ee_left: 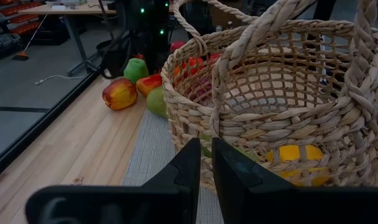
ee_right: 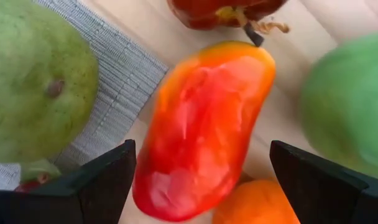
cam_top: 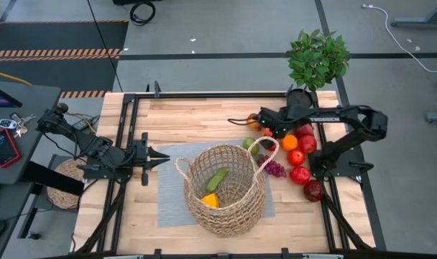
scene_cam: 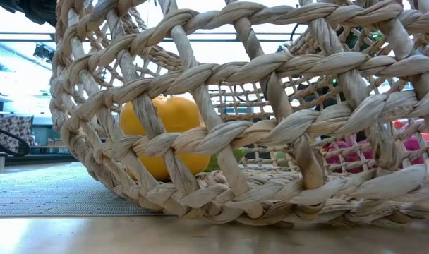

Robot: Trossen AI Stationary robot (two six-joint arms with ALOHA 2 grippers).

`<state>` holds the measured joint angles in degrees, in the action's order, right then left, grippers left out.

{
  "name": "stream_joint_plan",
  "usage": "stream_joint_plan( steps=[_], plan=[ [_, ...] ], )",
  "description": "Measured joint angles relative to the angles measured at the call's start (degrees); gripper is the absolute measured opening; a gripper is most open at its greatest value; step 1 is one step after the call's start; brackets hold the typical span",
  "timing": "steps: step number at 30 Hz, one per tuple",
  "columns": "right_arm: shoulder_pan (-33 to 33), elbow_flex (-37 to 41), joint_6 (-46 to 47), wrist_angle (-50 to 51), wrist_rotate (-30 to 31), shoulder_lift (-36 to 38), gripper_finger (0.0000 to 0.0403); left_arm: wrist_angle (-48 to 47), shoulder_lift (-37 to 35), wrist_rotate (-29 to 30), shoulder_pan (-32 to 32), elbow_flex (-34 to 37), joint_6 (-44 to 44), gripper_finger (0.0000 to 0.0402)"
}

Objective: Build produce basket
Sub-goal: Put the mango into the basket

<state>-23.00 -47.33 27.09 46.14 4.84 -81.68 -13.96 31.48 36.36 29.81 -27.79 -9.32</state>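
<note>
My right gripper (ee_right: 198,171) hangs with fingers spread wide over a red-orange mango (ee_right: 204,127), a green fruit (ee_right: 36,81) off one finger and another (ee_right: 350,106) off the other. My left gripper (ee_left: 202,180) is closed and empty, its tips just short of the basket (cam_top: 226,188), which stands on the mat (cam_top: 169,188) holding a yellow piece (scene_cam: 165,130) and a green one (cam_top: 218,178)

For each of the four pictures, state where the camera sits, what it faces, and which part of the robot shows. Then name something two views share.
High: above the table, looking down on basket, both arms.
Low: at table height, facing the basket's weave and the yellow piece; no arm clearly shown.
Left wrist: behind the shut left tool, facing the basket.
Right wrist: above the red-orange fruit, between the open right tool's fingers.
Shared: low and left wrist views both show the yellow piece in the basket.
</note>
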Motion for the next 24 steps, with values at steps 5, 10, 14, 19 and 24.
stream_joint_plan(
  steps=[5,10,14,19,24],
  plan=[
    [-0.3,0.0,0.0,-1.1,-0.4,-2.9,0.0369,0.0,0.0,0.0,0.0,0.0,0.0,0.0048],
    [-0.5,0.0,-1.0,-2.1,-1.3,-5.4,0.0339,0.0,0.0,0.0,0.0,0.0,0.0,0.0048],
    [-0.5,0.0,-1.3,-2.2,-1.3,-5.2,0.0301,0.0,0.0,0.0,0.0,0.0,0.0,0.0048],
    [-1.2,0.0,-1.6,-1.6,-1.5,-3.4,0.0281,0.0,0.0,0.0,0.0,0.0,0.0,0.0048],
    [-1.6,-3.2,-2.8,4.3,-2.5,-0.3,0.0281,0.0,0.0,0.0,0.0,0.0,0.0,0.0048]
  ],
)
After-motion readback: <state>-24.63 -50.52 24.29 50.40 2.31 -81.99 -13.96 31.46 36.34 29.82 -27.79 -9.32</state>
